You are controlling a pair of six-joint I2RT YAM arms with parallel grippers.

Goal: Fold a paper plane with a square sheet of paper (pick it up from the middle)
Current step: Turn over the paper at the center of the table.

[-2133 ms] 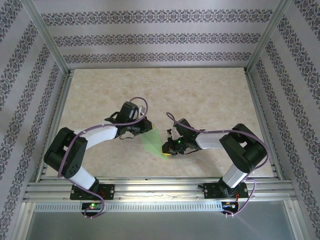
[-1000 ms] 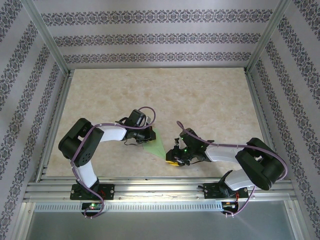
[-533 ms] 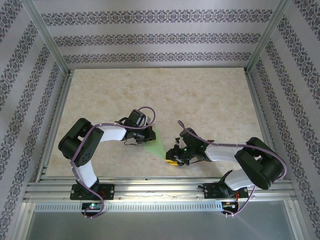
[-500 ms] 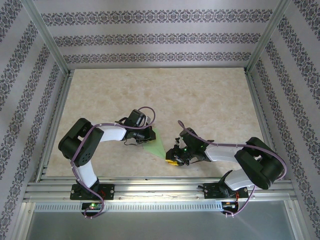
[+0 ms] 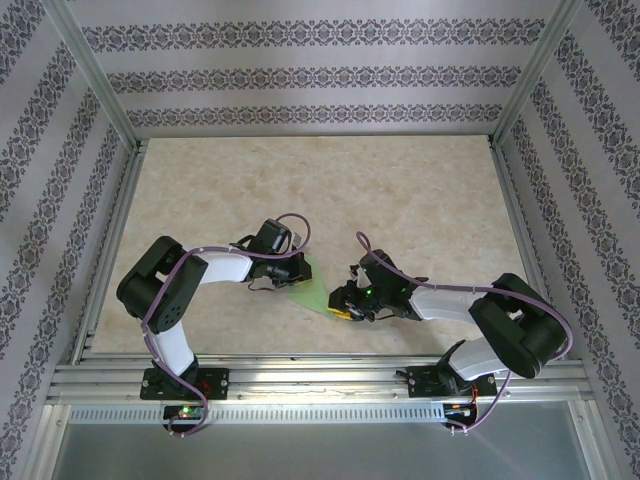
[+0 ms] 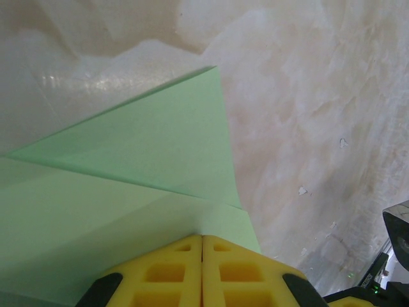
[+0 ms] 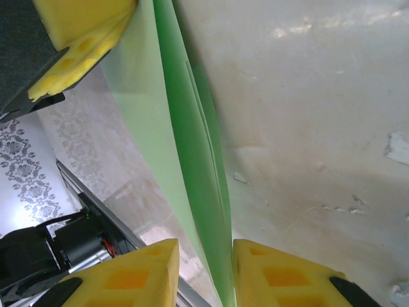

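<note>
In the top view, the pale green sheet of paper [image 5: 312,285] lies folded into a narrow wedge on the marbled tabletop [image 5: 420,190], a little below the centre of the frame, between the two arms. The left end effector [image 5: 293,272] sits at its upper left edge. Its yellow fingers are pressed together with no gap, and their tips rest down on the paper rather than clamping it. In the left wrist view [image 6: 202,256], the sheet [image 6: 128,166] spreads away from them in overlapping layers with creases running to a point.

The right end effector [image 5: 343,308] meets the wedge's lower right end. In its wrist view, its fingers stand apart [image 7: 204,252], straddling a raised edge of the paper [image 7: 192,160] without closing on it.
</note>
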